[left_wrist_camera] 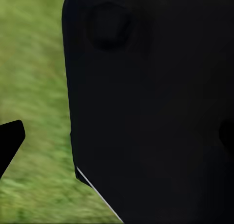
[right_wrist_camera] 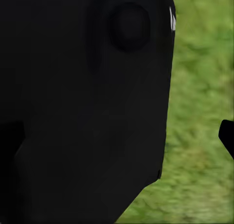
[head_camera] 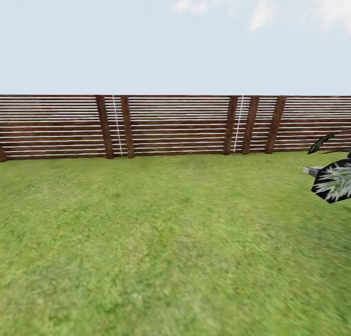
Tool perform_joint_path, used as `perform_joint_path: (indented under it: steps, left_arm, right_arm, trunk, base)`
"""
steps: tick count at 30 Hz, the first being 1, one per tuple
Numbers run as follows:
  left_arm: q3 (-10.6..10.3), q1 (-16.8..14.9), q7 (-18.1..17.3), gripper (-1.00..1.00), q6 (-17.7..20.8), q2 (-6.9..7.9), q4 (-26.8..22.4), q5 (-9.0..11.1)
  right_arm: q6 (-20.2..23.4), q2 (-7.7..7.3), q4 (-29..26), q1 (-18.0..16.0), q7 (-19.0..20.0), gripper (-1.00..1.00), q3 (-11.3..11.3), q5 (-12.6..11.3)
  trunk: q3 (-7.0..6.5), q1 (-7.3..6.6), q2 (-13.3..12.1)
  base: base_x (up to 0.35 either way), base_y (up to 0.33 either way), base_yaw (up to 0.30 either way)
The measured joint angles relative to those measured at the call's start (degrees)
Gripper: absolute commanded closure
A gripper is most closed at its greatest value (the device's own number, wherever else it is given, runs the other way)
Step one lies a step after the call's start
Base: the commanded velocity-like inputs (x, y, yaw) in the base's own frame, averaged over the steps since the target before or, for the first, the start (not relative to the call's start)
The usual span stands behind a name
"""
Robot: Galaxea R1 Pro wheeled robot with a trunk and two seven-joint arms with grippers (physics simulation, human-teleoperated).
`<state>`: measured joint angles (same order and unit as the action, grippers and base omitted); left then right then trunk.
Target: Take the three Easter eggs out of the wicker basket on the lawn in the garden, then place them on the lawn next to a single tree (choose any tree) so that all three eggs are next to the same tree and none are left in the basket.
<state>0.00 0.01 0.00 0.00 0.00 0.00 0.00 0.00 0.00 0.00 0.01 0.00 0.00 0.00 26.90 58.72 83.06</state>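
Observation:
The lawn (head_camera: 161, 248) spreads wide and flat in front of me in the head view, mottled green. The Easter eggs, the wicker basket and the tree are out of view. In the left wrist view my left gripper (left_wrist_camera: 117, 136) hangs over grass (left_wrist_camera: 34, 87), one black fingertip (left_wrist_camera: 9, 141) at the picture's edge and the other faint against a black part of the robot (left_wrist_camera: 156, 107). My right gripper (right_wrist_camera: 117, 136) shows the same way, a fingertip (right_wrist_camera: 227, 136) over grass (right_wrist_camera: 200, 117). Both stand wide apart with nothing between the fingers.
A brown slatted wooden fence (head_camera: 175, 126) closes the far end of the garden. A dark palm frond (head_camera: 335, 180) pokes in at the right, beside a small grey block (head_camera: 312, 170). Sky fills the upper third.

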Motion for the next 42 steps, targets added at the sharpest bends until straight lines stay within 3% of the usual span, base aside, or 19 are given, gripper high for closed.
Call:
perform_joint_path:
  steps: [3,12,19,20,21,34,42]
  left_arm:
    - [0.0,0.0,-0.2,-1.00,-0.3,0.43,-0.5,-0.1]
    - [0.0,0.0,-0.2,-1.00,-0.3,0.43,-0.5,-0.1]
    - [-0.1,0.1,-0.1,-1.00,-2.5,0.60,-1.3,-0.1]
    - [-0.2,0.1,-0.1,-1.00,-6.7,0.60,-1.3,-0.1]
    - [-0.2,0.1,-0.1,-1.00,-6.9,0.60,-1.3,-0.1]
    - [-0.3,0.1,-0.2,-1.00,-7.1,0.61,-1.4,-0.3]
    - [-0.5,0.1,-0.1,-1.00,-7.2,0.61,-1.4,-0.4]
  right_arm:
    - [0.6,-0.68,-0.3,0.1,-0.1,-1.00,0.2,0.5]
    - [0.6,-0.68,-0.3,0.1,-0.1,-1.00,0.2,0.5]
    - [-0.6,-0.70,-0.2,0.1,-0.2,-1.00,0.3,0.2]
    - [-0.6,-0.70,-0.2,0.1,-0.2,-1.00,0.3,0.2]
    - [-0.7,-0.67,-0.2,0.1,-0.2,-1.00,0.4,0.2]
    - [-0.7,-0.41,-0.2,0.1,-0.2,-1.00,0.5,0.3]
    - [-0.7,-0.32,-0.2,0.1,-0.2,-1.00,0.5,0.3]
  trunk:
    - [0.01,0.00,0.0]
    - [0.05,0.00,0.0]
    - [0.47,0.00,0.0]
    - [0.55,0.00,0.0]
    - [0.63,0.00,0.0]
    - [1.72,0.00,0.0]
    - [2.40,-0.03,0.0]
  base:
    - [0.000,0.000,0.007]
    - [0.000,0.000,0.009]
    - [0.000,0.000,0.103]
    - [0.000,0.000,0.124]
    - [0.000,0.000,0.125]
    - [0.008,0.000,0.138]
    - [0.228,0.000,0.149]
